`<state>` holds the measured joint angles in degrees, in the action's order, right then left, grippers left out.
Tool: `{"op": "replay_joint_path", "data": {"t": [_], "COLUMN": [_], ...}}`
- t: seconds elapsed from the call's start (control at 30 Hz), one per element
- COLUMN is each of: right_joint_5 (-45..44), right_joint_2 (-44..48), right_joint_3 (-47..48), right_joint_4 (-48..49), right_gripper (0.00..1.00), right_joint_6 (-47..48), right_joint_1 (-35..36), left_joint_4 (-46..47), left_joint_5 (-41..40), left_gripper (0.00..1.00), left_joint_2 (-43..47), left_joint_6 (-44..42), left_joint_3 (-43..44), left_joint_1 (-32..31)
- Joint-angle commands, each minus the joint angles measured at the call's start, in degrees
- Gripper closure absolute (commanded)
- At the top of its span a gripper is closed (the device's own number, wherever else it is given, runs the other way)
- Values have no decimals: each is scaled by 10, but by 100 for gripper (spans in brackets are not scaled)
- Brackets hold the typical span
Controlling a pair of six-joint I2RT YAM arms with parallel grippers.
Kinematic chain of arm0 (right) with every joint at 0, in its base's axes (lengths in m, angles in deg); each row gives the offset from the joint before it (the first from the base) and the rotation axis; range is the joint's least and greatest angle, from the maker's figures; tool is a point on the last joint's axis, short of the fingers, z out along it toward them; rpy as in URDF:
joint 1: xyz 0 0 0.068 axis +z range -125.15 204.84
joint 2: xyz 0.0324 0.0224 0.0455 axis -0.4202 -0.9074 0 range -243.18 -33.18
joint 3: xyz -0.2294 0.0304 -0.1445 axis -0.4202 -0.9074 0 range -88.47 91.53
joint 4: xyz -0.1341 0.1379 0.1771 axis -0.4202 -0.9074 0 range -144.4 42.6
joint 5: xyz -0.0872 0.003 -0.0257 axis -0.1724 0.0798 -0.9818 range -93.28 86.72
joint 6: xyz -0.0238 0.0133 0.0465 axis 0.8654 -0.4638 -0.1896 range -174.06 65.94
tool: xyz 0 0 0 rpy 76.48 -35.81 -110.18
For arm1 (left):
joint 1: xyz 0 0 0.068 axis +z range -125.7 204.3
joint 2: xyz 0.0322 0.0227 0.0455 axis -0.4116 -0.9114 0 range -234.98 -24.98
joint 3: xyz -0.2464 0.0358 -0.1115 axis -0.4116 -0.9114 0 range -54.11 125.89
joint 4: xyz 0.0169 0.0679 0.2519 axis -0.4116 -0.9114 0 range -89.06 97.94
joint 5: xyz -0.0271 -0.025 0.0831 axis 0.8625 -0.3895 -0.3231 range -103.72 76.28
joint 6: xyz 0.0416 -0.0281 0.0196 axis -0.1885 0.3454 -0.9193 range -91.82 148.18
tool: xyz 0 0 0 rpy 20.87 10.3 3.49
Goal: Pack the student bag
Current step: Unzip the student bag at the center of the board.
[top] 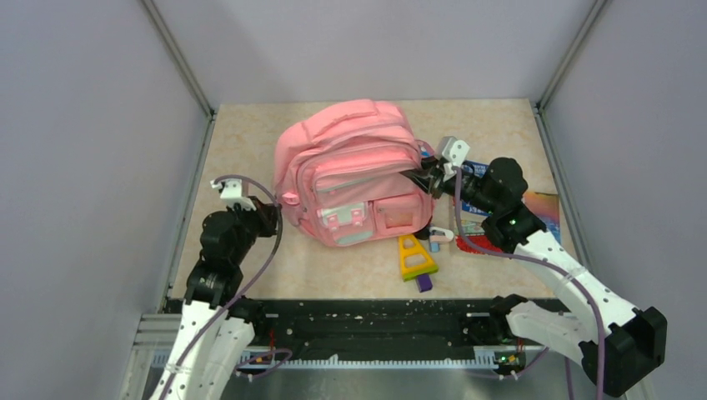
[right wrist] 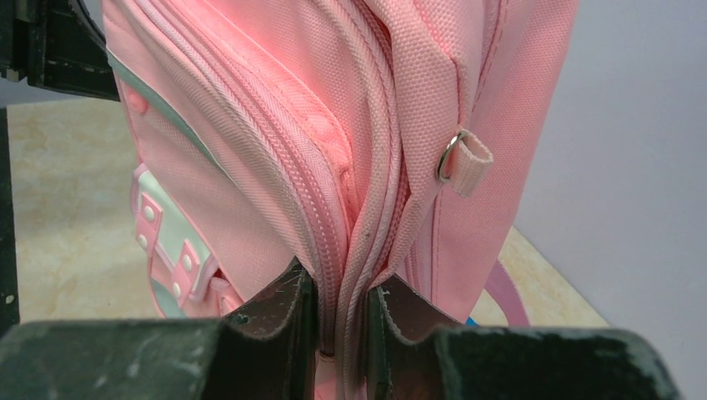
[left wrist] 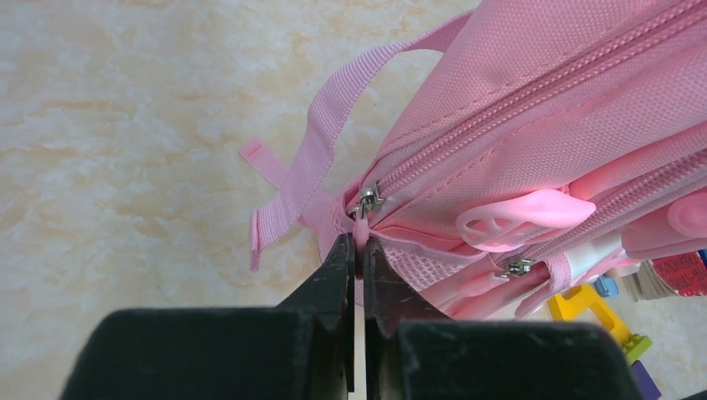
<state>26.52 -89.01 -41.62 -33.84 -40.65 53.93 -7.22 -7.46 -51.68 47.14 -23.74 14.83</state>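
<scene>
The table (top: 242,150) was pale and marbled, with grey walls round it. The student bag (top: 358,171) stood upright in the middle of the table, toward the back, with its front pockets facing the front. It was the biggest thing there. It was pink all over, with grey zip lines and a small white and pink patch low on its front.

The left arm reached in from the bag's left side. The left gripper (left wrist: 358,250) was squeezed tight. Its two black fingers (left wrist: 338,275) pinched the pink zipper pull (left wrist: 360,233) at the bag's corner.

The right arm came in from the bag's right side. The right gripper (right wrist: 342,287) was nearly closed on the bag's side. A thick pink seam beside a zip was caught between its fingers.

A bright book (top: 546,208) lay flat on the table under the right arm. It may have been more than one book, as the arm hid a lot of it. A pink strap (left wrist: 325,125) looped out over the table just beside the pinched corner. A yellow toy piece (top: 414,257) lay on the table just in front of the bag. A purple block (top: 424,283) sat at its near end. A little metal ring (right wrist: 448,157) hung in a pink tab on the bag's side, above the right gripper.
</scene>
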Motion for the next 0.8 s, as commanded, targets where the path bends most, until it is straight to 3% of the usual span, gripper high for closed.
{"op": "replay_joint_path", "data": {"t": [0.0, 0.47, 0.77], "right_joint_5": [-32, -48, -48], "right_joint_2": [11, -46, -58], "right_joint_3": [16, 54, 60], "right_joint_4": [43, 30, 30], "right_gripper": [100, 100, 100], "right_joint_6": [54, 120, 122], "right_joint_1": [-2, -3, -3], "left_joint_4": [-34, -175, -159], "left_joint_5": [-40, -40, 18], "left_gripper": [100, 100, 100], "left_joint_2": [-11, -63, -63], "left_joint_6": [-9, -152, -152], "left_joint_3": [98, 221, 208], "left_joint_1": [2, 2, 2]}}
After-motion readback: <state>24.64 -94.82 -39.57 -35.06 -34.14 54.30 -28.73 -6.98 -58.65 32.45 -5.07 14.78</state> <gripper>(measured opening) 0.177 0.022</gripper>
